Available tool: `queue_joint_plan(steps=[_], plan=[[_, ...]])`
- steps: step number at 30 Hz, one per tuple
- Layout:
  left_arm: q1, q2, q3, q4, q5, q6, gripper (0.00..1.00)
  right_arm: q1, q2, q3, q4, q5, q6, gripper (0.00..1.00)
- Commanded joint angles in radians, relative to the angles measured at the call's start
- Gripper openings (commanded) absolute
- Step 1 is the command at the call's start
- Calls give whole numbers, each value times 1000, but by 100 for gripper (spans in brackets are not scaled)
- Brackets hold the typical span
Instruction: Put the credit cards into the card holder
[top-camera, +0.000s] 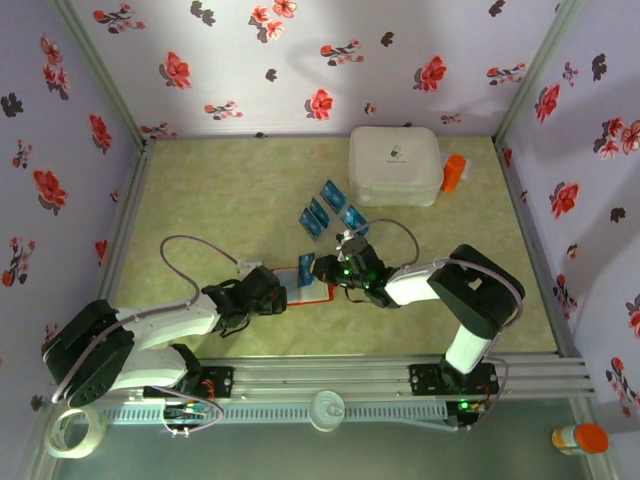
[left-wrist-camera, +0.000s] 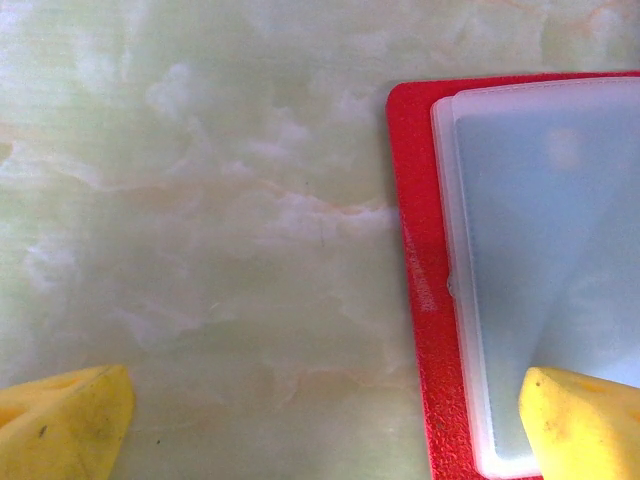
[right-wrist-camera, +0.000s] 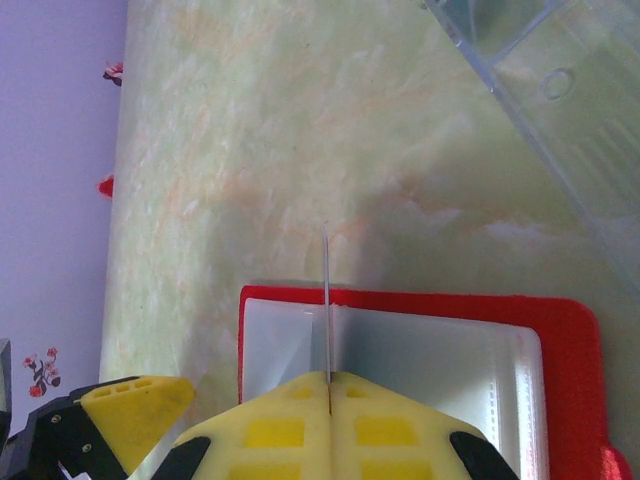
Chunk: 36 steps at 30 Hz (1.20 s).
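Pinching one thin card (right-wrist-camera: 326, 290) by its edge, the right gripper (right-wrist-camera: 328, 385) holds it upright over the open red wallet (right-wrist-camera: 565, 340). The left gripper (left-wrist-camera: 320, 425) is spread wide across the wallet's side edge. More blue cards (top-camera: 333, 196) lie nearby on the table (top-camera: 200, 190).

Soft, even light is falling from above, and I am casting only faint shadows on the table (top-camera: 200, 200). The overhead view is looking slightly hazy, its walls (top-camera: 300, 60) splaying toward the edges. My left fingertips (left-wrist-camera: 60, 420) are blurring at close range, and a pale sheen is washing over the card holder (left-wrist-camera: 410, 250)
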Motion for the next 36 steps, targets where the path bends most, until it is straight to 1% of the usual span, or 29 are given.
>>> queue_joint_plan(steps=[1, 11, 21, 36], plan=[[-6, -3, -29, -54, -13, -22, 100, 6, 20, -1, 44, -3, 26, 0], [-6, -4, -29, -53, -13, -20, 100, 6, 7, 0, 57, -13, 40, 0], [-7, -4, -27, -53, -14, -18, 100, 11, 25, -9, 74, -19, 51, 0], [-6, -6, -24, -57, -14, -17, 100, 17, 76, -83, 208, -20, 110, 0]])
